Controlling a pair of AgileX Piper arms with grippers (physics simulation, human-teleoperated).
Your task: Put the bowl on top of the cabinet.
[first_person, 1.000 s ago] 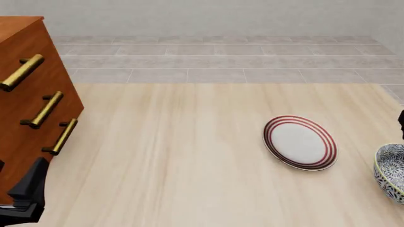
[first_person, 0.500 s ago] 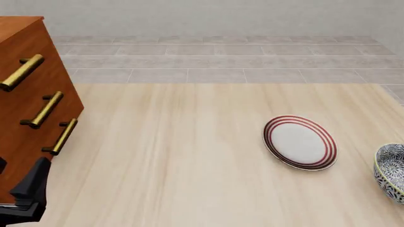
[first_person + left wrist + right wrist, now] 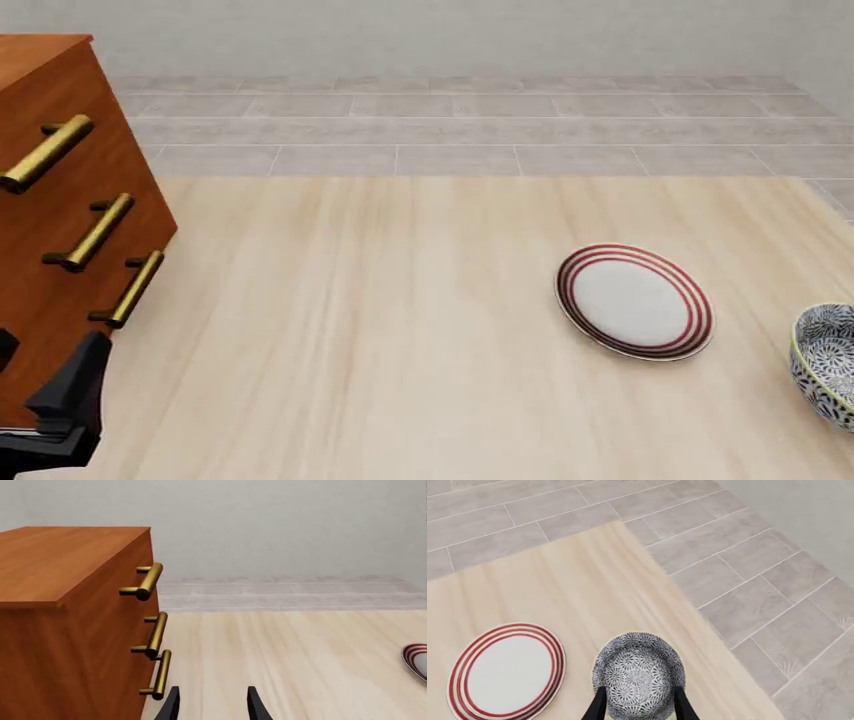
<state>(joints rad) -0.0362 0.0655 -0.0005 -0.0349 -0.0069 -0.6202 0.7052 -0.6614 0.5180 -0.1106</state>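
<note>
The bowl [image 3: 827,365], navy-and-white patterned with a pale rim, sits at the table's right edge, partly cut off in the front view. In the right wrist view the bowl [image 3: 639,672] lies right below my right gripper [image 3: 639,707], whose open fingers straddle its near rim from above with nothing held. The reddish-brown cabinet [image 3: 54,210] with three brass handles stands at the far left. My left gripper [image 3: 60,400] hovers low beside the cabinet's front corner; in the left wrist view the gripper [image 3: 212,707] is open and empty, next to the cabinet [image 3: 67,610].
A white plate with red rings [image 3: 634,300] lies on the table just left of the bowl, also seen as the plate [image 3: 507,672] in the right wrist view. Grey tiled floor [image 3: 467,120] lies beyond the table's far and right edges.
The dark part of the right arm at the front view's right edge has gone out of that view. The left gripper has edged slightly to the right. Bowl, plate and cabinet have not moved.
</note>
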